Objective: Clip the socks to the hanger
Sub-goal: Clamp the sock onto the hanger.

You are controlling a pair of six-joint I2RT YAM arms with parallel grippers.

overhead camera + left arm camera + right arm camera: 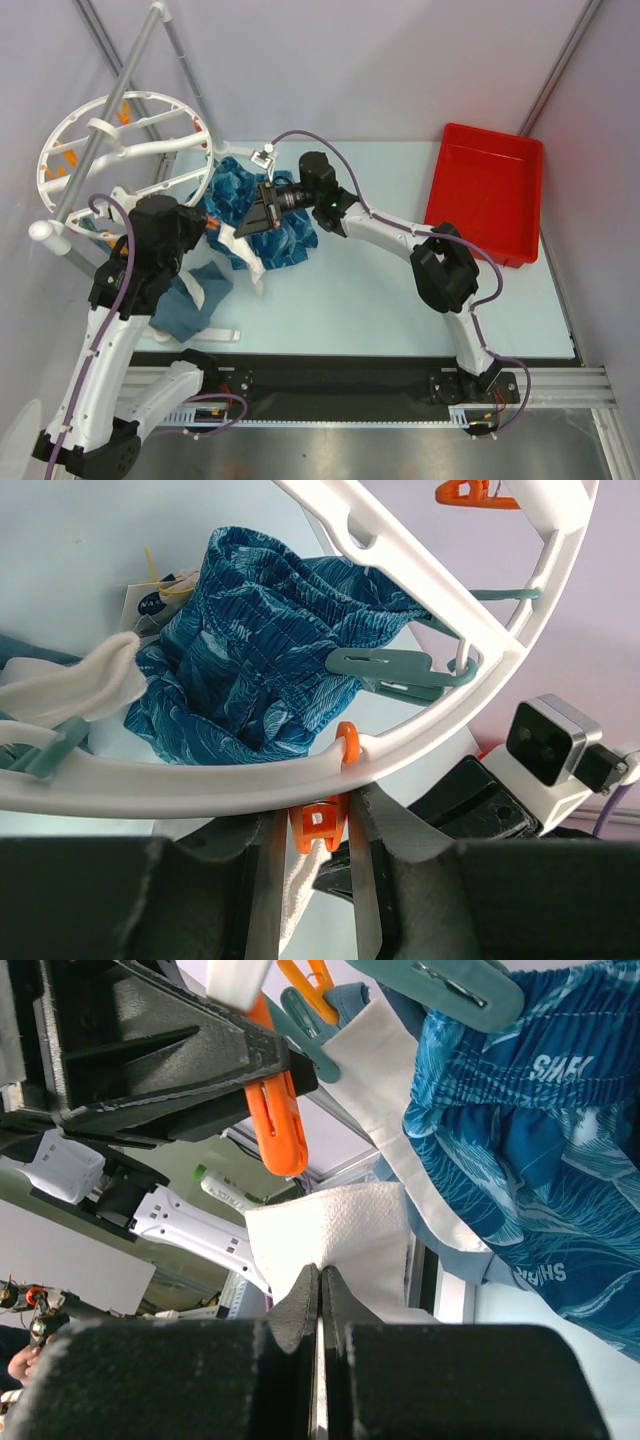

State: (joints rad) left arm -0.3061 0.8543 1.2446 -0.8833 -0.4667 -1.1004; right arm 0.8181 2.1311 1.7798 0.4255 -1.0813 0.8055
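White sock (340, 1225) was pinched in the closed right gripper (318, 1285), just below the orange clip (280, 1130) on the hanger (430, 590) rim, above the bench (380, 290). The left gripper (312, 830) was clamped on that clip, apparently squeezing it. Only a narrow fold looked caught, so it might slip free. If the clip were released before the edge entered its mouth, it would bite nothing. A push could also swing the rim away.
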